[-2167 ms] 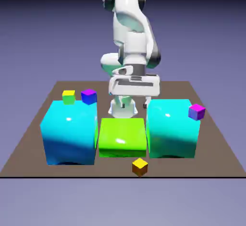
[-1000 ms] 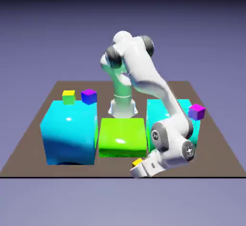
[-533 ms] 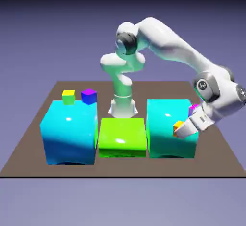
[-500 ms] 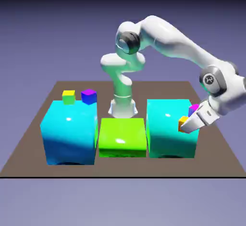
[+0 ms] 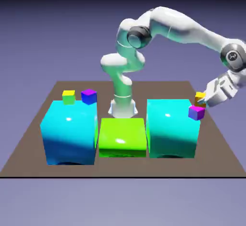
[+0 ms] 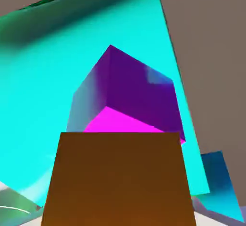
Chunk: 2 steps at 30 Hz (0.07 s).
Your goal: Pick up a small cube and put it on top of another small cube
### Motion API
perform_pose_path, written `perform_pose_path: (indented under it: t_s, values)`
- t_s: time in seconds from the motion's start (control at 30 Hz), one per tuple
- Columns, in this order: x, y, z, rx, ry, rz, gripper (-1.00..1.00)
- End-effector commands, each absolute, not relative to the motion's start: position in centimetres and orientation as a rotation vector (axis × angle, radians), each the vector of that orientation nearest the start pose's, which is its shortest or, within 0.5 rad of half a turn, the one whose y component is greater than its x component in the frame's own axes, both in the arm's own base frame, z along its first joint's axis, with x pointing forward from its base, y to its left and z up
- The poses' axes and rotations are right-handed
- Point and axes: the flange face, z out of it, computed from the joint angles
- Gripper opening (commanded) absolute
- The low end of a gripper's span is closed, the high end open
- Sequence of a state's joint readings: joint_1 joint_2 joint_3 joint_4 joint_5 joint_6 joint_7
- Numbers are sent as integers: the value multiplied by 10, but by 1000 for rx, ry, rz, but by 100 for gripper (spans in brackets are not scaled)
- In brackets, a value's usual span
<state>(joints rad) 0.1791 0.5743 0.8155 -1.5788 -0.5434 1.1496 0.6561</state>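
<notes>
Brown tabletop (image 5: 122,167) lies before a blue-violet backdrop. Gripped by the gripper (image 5: 205,100), the orange-brown cube (image 5: 200,98) shows large at the hand view's bottom. Just beyond it sits the magenta-topped cube (image 5: 196,112), on the turquoise block (image 5: 172,129) at the exterior view's right. Whether the two cubes touch, I can't quite tell.

Orange cube (image 5: 200,98) at end effector (image 5: 202,101) — above magenta cube (image 5: 196,112), 3 big blocks (image 5: 122,137)
</notes>
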Motion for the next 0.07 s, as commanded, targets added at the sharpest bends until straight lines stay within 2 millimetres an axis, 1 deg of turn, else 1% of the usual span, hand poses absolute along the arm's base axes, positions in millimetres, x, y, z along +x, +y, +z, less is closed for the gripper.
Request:
perform_pose_path:
  t_s: [0.0, 0.03]
  values:
    - [420, 400, 354, 2342, 508, -561, 100]
    - [422, 405, 361, 2342, 509, -559, 100]
